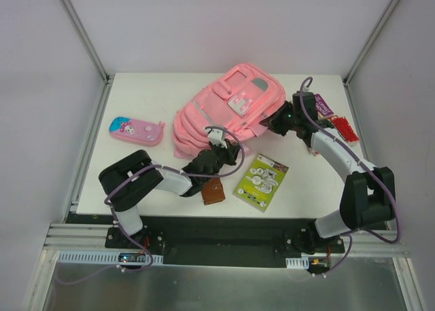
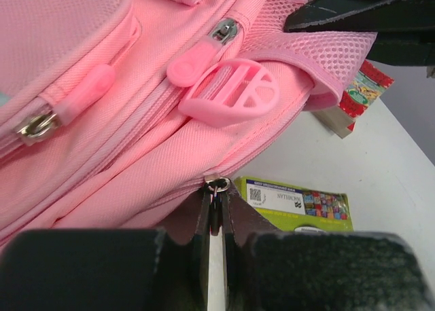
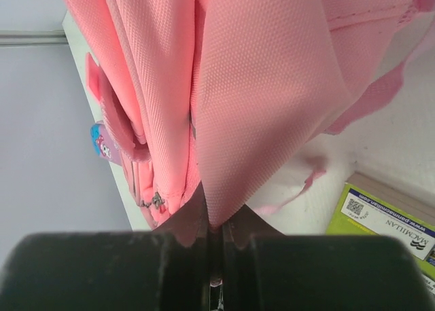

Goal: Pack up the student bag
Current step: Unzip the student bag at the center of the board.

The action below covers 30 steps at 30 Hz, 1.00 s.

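The student bag (image 1: 224, 111), a large pink backpack, lies on the white table at mid-back. My left gripper (image 1: 226, 150) is at its near edge. In the left wrist view it (image 2: 217, 197) is shut on the metal zipper pull ring (image 2: 218, 185) at the bag's (image 2: 102, 121) seam. My right gripper (image 1: 267, 123) is at the bag's right side. In the right wrist view it (image 3: 216, 224) is shut on a fold of the bag's fabric (image 3: 272, 87), holding it up. My right gripper's fingers (image 2: 353, 12) show above the bag's mesh strap in the left wrist view.
A pink cartoon pencil case (image 1: 136, 130) lies to the left. A green book (image 1: 262, 180) and a small brown pouch (image 1: 213, 191) lie near the front. A purple item (image 1: 323, 106) and a red-patterned item (image 1: 344, 127) lie at the right edge.
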{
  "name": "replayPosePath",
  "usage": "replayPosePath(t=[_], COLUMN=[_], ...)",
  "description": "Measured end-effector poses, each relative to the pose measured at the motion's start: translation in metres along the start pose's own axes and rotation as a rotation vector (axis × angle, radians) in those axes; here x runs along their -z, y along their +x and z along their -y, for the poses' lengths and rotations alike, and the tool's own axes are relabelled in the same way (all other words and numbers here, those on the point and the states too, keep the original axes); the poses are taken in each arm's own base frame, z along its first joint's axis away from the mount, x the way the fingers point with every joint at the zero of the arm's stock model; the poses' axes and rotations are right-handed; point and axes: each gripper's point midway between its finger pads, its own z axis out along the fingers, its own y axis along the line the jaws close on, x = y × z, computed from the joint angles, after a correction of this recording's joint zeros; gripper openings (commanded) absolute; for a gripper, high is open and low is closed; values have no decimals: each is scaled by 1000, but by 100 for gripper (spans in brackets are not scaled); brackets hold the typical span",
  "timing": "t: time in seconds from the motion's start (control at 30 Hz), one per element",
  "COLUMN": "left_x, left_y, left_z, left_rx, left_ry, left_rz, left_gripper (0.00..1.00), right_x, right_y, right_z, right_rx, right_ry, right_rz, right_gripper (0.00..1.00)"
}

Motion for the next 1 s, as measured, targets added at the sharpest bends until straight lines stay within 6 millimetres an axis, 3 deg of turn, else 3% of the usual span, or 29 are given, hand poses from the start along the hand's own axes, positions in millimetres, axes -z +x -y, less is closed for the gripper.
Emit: replayPosePath(t=[0.17, 0.33, 0.5, 0.6, 0.63, 0.7, 0.73, 0.77, 0.87, 1.0], left_x=[18, 42, 55, 59, 60, 61, 60, 59, 50, 34], left_y=[2, 9, 11, 9, 8, 8, 9, 9, 7, 8], left_z=[-5, -23, -32, -34, -35, -37, -38, -39, -37, -29], left_rx=[-19, -50, -102, -129, -140, -162, -174, -186, -218, -245], left_ry=[6, -24, -44, -48, -50, -54, -58, -63, -76, -75], left_rz=[-26, -74, -113, -120, -124, -130, -139, -149, -180, -215], left_gripper=[0, 0, 0, 0, 0, 0, 0, 0, 0, 0], right_x=[-12, -32, -54, -64, -67, -73, -76, -80, -84, -74], right_y=[-1, -3, -13, -17, -19, -23, -27, -32, -54, -70], right_z=[15, 32, 36, 32, 31, 28, 28, 28, 36, 48], right_rx=[-8, -20, -21, -16, -15, -11, -8, -4, 7, 23], right_ry=[17, 57, 71, 67, 66, 59, 52, 45, 35, 44], right_rz=[-55, -136, -194, -223, -231, -241, -243, -242, -201, -146], right_gripper=[1, 1, 1, 7, 24, 44, 70, 80, 85, 89])
